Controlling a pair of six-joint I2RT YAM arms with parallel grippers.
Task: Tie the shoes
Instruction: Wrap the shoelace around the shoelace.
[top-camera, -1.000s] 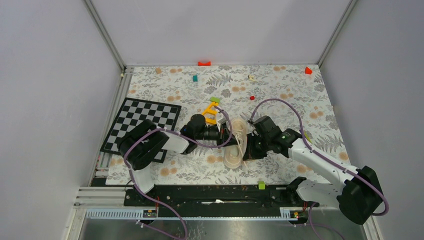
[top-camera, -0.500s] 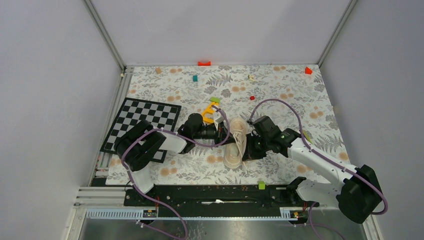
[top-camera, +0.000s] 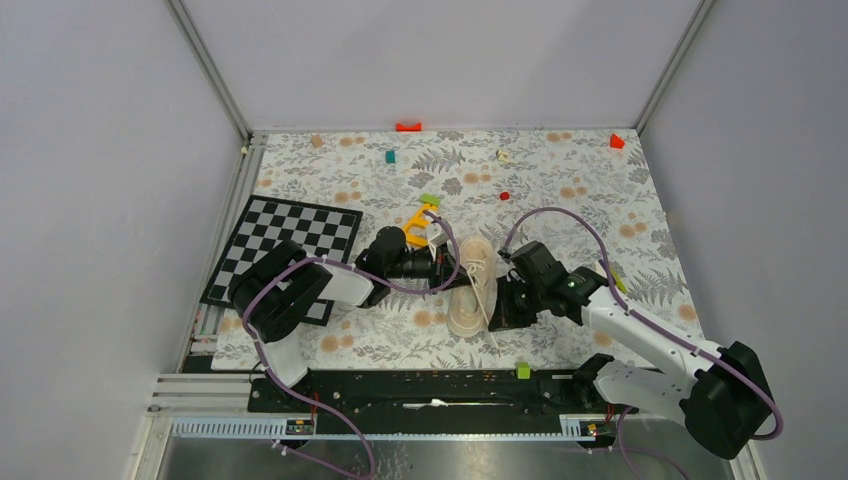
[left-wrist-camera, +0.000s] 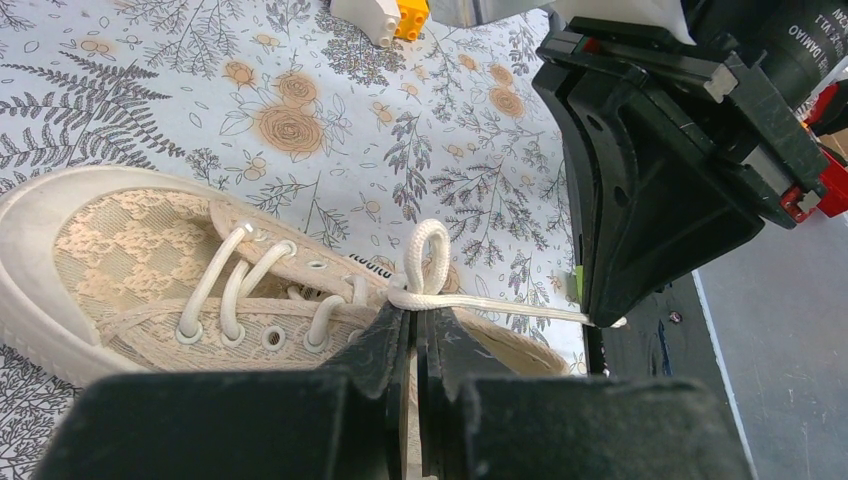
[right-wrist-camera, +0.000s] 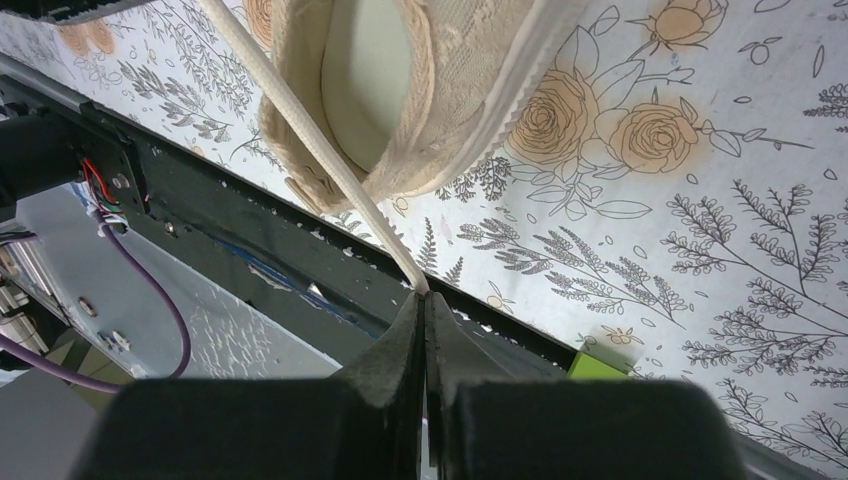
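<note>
The cream-beige low-top fabric sneaker (top-camera: 462, 312) lies near the middle of the flower-printed worktop (top-camera: 570, 180), a little toward the near edge, with its heel turned to that edge, as I judge it. My left jaws are pressed narrow on the pale cream lace (left-wrist-camera: 500, 307), just at the knot above the eyelets. My right jaws are also closed to a thin line, and they hold the free end of the same lace, which runs straight and tight between the two.

I judge that the step in hand is drawing the knot tight. The next move calls for a slow, even pull of the two arms away from each other, without letting the small upright loop (left-wrist-camera: 431, 225) slip back through the knot.

The left wrist view alone shows this loop and the knot; in the top view my arms and cables crowd around that place and it is too small to read. The right wrist view shows what the others do not: the lace (right-wrist-camera: 340, 178) passes over the open heel of the sneaker (right-wrist-camera: 440, 110) and enters my right jaws only at their very tips. So the hold may be short, and a hard pull could lose it. Only the top view shows where the sneaker lies on the worktop.
</note>
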